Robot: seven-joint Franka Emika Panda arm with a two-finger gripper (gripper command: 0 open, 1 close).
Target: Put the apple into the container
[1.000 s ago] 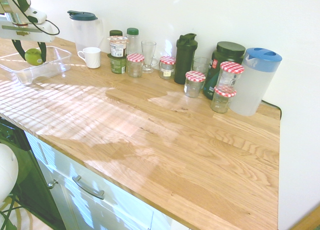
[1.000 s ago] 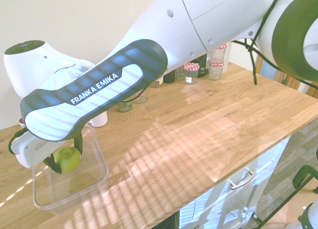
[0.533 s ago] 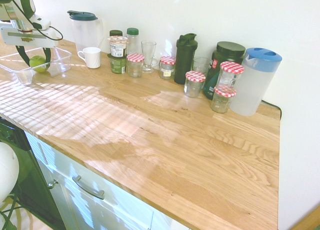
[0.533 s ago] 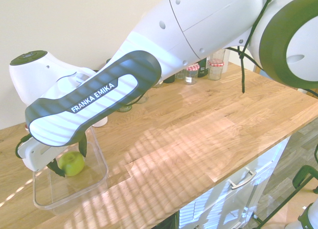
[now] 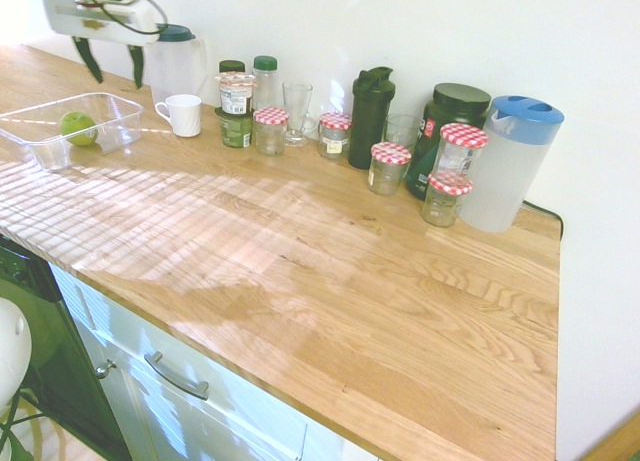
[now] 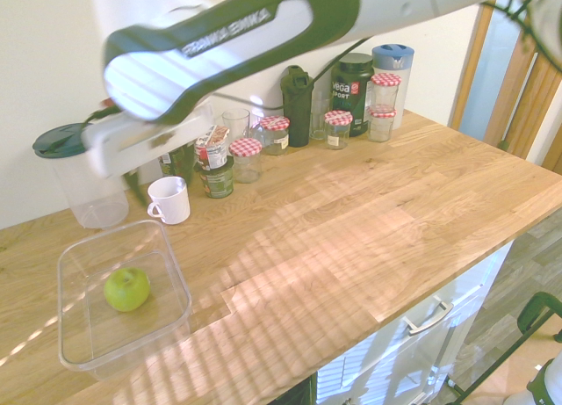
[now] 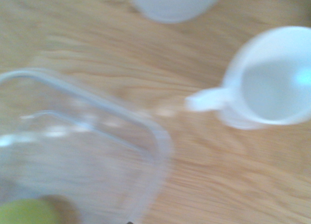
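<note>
The apple (image 6: 126,289) lies inside the container (image 6: 79,256), resting on its floor, and nothing touches it. The container stands on the wooden counter (image 5: 330,271) near its end. My claw (image 5: 112,61) hangs in the air above the counter, higher than the container and apart from it, and its two fingers are spread with nothing between them. Just beside the container stands a white mug (image 6: 169,199), and a clear pitcher with a dark lid (image 6: 75,172) is near it, by the wall. In the wrist view I see a rounded corner of the container, a bit of the apple (image 7: 26,212) at the edge, and the mug from above; this view is blurred.
</note>
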